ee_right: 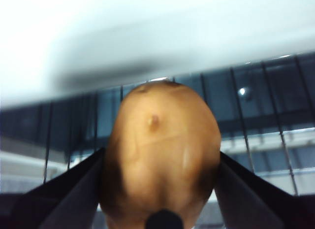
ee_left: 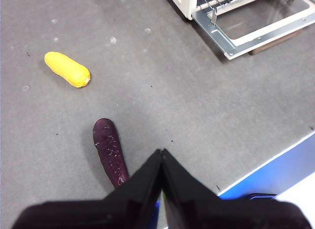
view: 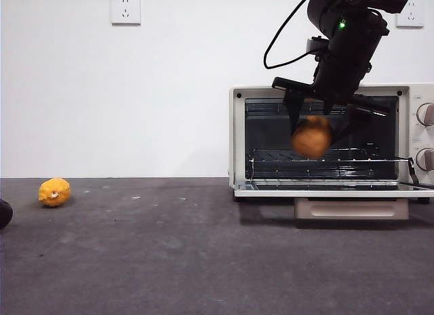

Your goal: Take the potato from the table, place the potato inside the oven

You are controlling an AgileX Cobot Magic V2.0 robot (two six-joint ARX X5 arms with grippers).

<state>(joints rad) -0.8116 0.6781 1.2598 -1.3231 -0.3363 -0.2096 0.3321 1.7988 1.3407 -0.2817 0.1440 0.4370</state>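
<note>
The right hand (view: pixel 312 129) gripped the potato (view: pixel 312 137) in front of the open oven (view: pixel 239 135), whose wire rack (view: pixel 271 156) lay beyond, slightly lower.

The left hand (ee_left: pixel 162 162), jaws pressed together, waited well away.

Even bright light, potato (view: pixel 312 137) motion-blurred

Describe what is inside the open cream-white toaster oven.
Inside the cream-white toaster oven a wire rack lies bare. The right tool, holding the orange-brown oval potato in front of the opening, covers part of the cavity.
</note>
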